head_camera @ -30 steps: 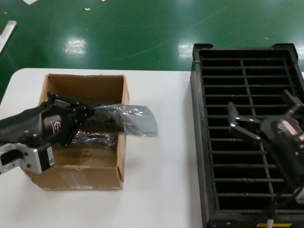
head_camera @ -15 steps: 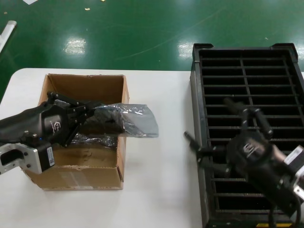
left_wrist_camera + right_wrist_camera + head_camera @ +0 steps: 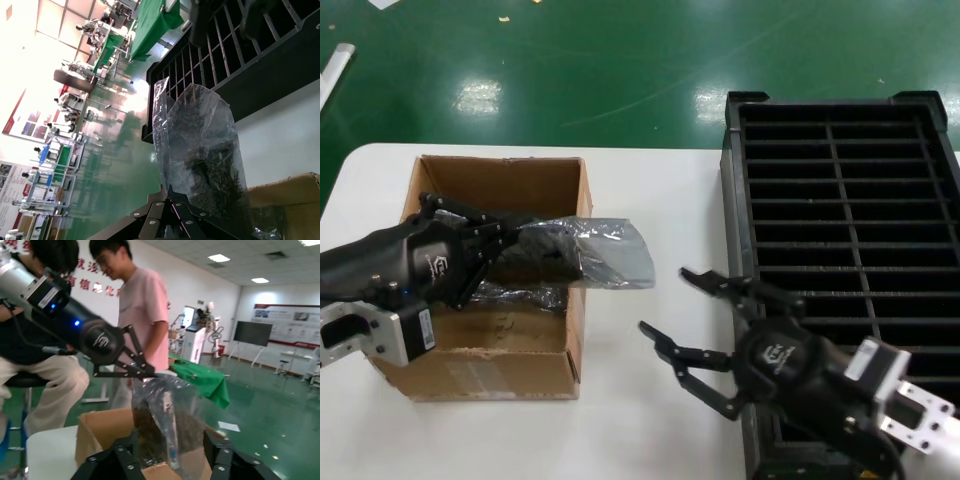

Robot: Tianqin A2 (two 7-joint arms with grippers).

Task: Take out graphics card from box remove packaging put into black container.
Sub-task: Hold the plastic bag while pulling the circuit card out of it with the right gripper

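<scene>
Graphics card (image 3: 545, 255) seen dark inside crinkly grey bag (image 3: 605, 252), held above right wall of cardboard box (image 3: 495, 355), bag end jutting past it over desk (image 3: 650, 200). Bag pinched at box-side end by left gripper (image 3: 492, 250). Box set at desk's left side. Right gripper (image 3: 692, 325) hung over desk between box and black crate (image 3: 732, 190), jaws spread wide, nothing held.

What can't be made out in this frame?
- Card: the crinkly bag held by the left gripper shows only a dark shape in every view.
- Box floor: head view, covered by the left arm and bag.
- Crate near slots: head view, behind the open right gripper.
</scene>
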